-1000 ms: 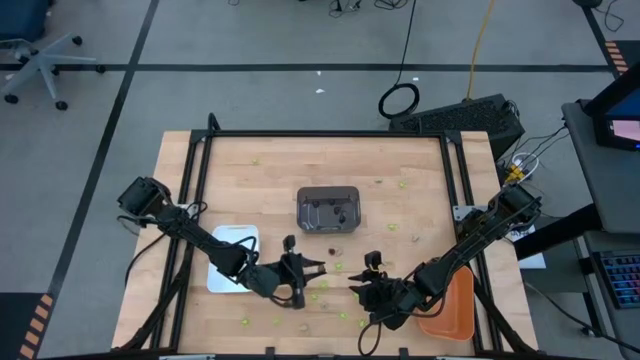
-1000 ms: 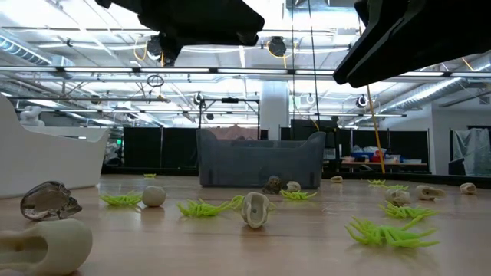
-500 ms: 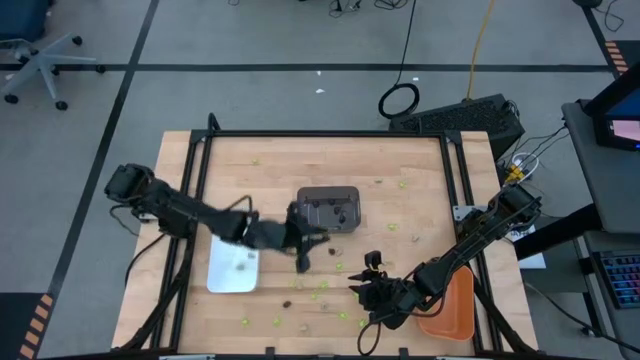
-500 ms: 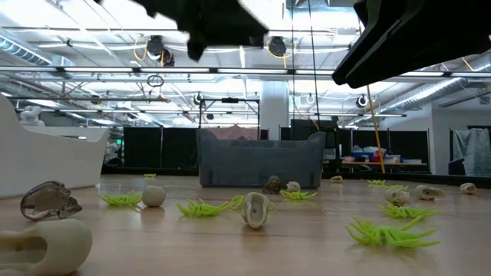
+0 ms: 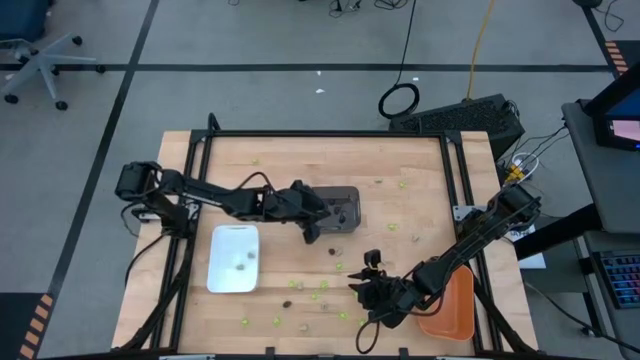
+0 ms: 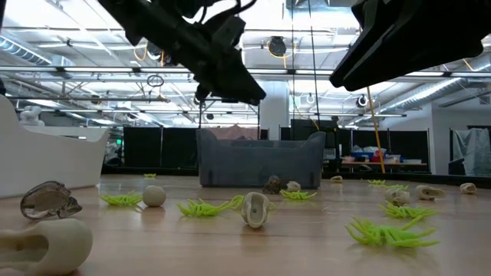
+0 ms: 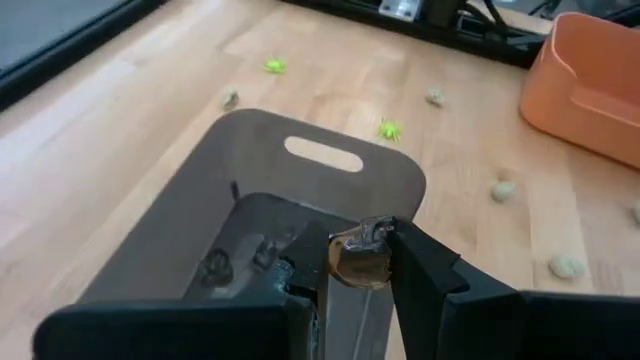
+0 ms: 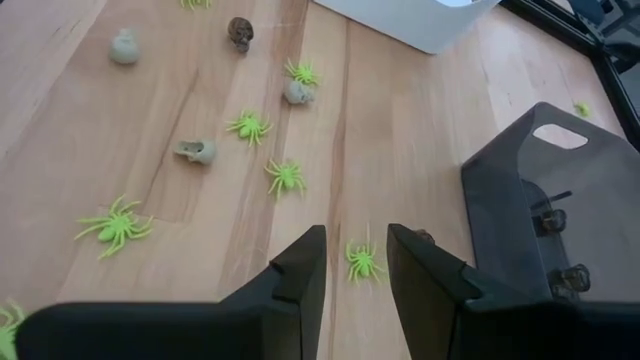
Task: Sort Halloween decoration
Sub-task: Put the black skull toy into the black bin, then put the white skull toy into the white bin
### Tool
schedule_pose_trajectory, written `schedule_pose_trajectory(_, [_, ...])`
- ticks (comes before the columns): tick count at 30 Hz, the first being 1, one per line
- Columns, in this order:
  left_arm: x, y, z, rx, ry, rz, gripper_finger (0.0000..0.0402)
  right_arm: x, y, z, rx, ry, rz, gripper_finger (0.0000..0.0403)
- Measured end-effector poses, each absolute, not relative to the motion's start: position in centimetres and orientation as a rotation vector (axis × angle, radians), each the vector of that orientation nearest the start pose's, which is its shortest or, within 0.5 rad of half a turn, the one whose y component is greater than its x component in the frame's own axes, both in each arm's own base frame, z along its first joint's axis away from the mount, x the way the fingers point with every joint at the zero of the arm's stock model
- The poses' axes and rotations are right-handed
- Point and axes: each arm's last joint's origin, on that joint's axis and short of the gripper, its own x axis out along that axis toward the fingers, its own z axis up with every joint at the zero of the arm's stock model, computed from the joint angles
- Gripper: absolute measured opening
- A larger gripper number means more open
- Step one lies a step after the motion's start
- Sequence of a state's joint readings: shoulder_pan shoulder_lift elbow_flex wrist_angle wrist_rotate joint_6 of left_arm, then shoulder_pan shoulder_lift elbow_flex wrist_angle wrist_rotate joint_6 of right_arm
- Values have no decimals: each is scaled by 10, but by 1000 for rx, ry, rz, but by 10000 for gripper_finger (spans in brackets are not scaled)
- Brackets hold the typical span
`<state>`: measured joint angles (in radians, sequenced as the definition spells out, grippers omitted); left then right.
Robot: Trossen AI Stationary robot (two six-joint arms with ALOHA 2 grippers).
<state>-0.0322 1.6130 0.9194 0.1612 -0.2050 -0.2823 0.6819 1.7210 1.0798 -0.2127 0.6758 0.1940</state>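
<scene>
The wooden worktop point(image 5: 420, 170) carries the dark grey tray point(image 5: 336, 209), my landmark. Beside it lie a white tray point(image 5: 233, 260) and an orange tray point(image 5: 452, 305), both smooth plastic. The left tool point(image 7: 358, 262) hangs over the grey tray, pinching a brown translucent skull point(image 7: 357, 258); judging by this, letting it drop comes next. The right tool point(image 8: 354, 252) hovers nearby, slightly spread, empty. Spiky green spiders point(image 8: 247, 126) and tan skulls point(image 8: 196, 151) lie scattered before the grey tray.

A dark brown trinket point(image 7: 360, 262) sits pinched between the left gripper point(image 7: 352, 268) fingers, above the grey tray point(image 7: 250, 190). Lime-green spiders point(image 8: 285, 176), tan skulls point(image 8: 195, 151) and a dark skull point(image 8: 240, 32) lie scattered ahead of the right gripper point(image 8: 355, 265).
</scene>
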Motion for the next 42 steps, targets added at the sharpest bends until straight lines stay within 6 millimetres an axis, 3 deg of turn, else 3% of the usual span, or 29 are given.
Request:
schedule_pose_trajectory(8, [341, -4, 201, -177, 538, 254, 79, 288, 208, 183, -399, 693, -59, 94])
schedule_pose_trajectory(16, [341, -3, 202, -165, 525, 300, 173, 289, 208, 183, -387, 689, -63, 94])
schedule_pose_trajectory(21, [341, -11, 203, -189, 520, 279, 190, 294, 201, 183, -322, 688, -109, 94])
schedule_pose_trajectory(24, [340, -27, 202, -199, 526, 240, 190, 298, 194, 183, -279, 697, -131, 94])
schedule_pose_trajectory(29, [332, -74, 202, -137, 529, 167, 191, 298, 194, 181, -208, 747, -68, 94])
schedule_pose_trajectory(35, [314, -128, 203, -84, 501, 107, 191, 283, 192, 182, -68, 915, -28, 104])
schedule_pose_trajectory(42, [302, -164, 196, -51, 449, 138, 191, 282, 193, 176, 41, 935, -108, 152])
